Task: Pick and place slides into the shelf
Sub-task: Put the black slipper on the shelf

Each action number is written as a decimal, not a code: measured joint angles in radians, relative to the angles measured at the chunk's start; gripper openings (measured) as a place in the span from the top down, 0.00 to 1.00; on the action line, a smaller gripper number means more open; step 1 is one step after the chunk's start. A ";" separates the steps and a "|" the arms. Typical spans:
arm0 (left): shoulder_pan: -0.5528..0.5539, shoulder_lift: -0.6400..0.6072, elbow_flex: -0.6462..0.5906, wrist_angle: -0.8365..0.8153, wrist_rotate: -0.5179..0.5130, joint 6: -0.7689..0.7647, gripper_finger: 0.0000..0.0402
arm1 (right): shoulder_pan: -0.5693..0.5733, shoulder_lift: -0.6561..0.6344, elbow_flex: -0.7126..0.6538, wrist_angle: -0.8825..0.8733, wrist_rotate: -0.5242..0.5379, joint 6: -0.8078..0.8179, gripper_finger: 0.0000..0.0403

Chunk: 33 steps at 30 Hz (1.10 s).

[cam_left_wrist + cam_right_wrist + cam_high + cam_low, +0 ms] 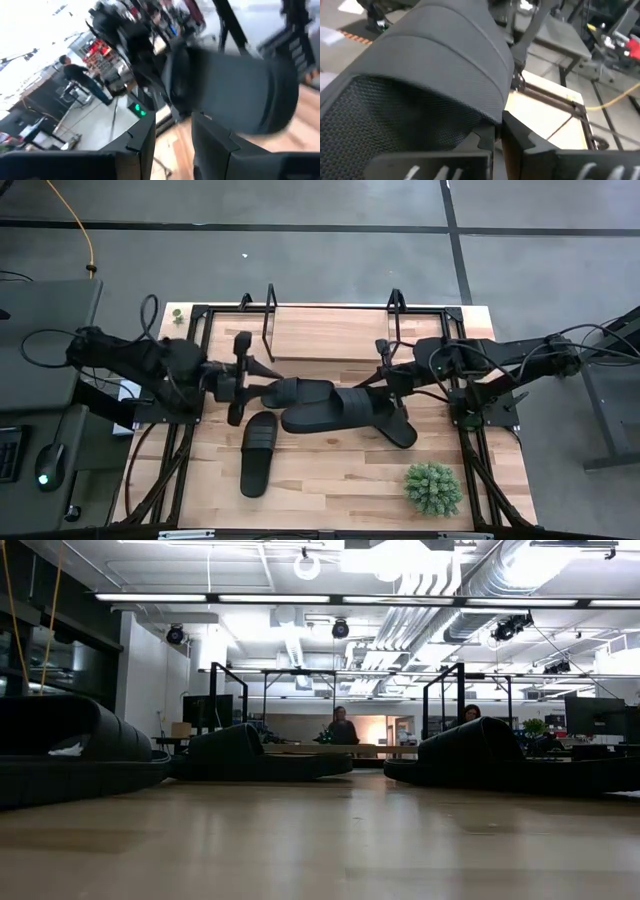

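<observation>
The shelf (335, 332) stands at the far middle of the table (330, 480), its light board bare between the black tube uprights; none of the slides lies on it.

Three black slides lie on the table in front of it, and another is held up in the air by the right pincer. One slide (258, 452) lies alone on the near left, pointing near to far. A second slide (297, 392) lies crosswise just near of the shelf, with the third slide (335, 410), the held one, above and to its right. A fourth slide (392, 420) lies at a slant on the right, reaching toward the near right.

The left pincer (262, 376) hangs in the air, high above the table. In the left wrist view its fingers (212, 145) stand part open and empty, with the held slide ahead of them.

The right pincer (377, 388) holds the third slide up in the air. In the right wrist view its fingers (517, 131) stand narrow at the edge of the strap (445, 65) and hold it.

A small green plant (433, 487) stands on the near right of the table.
</observation>
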<state>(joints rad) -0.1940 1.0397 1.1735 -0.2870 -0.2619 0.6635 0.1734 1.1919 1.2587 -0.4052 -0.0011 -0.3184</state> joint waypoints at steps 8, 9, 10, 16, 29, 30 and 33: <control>-0.038 0.097 0.021 0.071 -0.085 0.104 0.72 | -0.001 0.030 0.000 0.057 -0.008 -0.005 1.00; -0.037 0.110 0.039 0.077 -0.094 0.110 0.72 | -0.004 0.036 0.000 0.060 -0.008 -0.005 1.00; -0.037 0.116 0.053 0.081 -0.097 0.115 0.72 | -0.004 0.040 0.000 0.052 -0.008 -0.005 1.00; -0.037 0.154 0.124 0.062 -0.094 0.109 0.72 | -0.004 0.081 -0.001 0.073 -0.042 -0.012 1.00; -0.036 0.244 0.151 0.001 -0.006 0.084 0.72 | -0.003 0.128 0.000 0.152 -0.049 -0.057 1.00; -0.036 0.250 0.152 0.008 0.005 0.084 0.72 | -0.003 0.129 0.000 0.152 -0.050 -0.057 1.00; -0.036 0.256 0.150 -0.001 0.009 0.070 0.69 | -0.004 0.130 0.000 0.150 -0.057 -0.057 1.00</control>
<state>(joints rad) -0.2302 1.2962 1.3231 -0.2875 -0.2531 0.7338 0.1692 1.3216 1.2587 -0.2554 -0.0577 -0.3750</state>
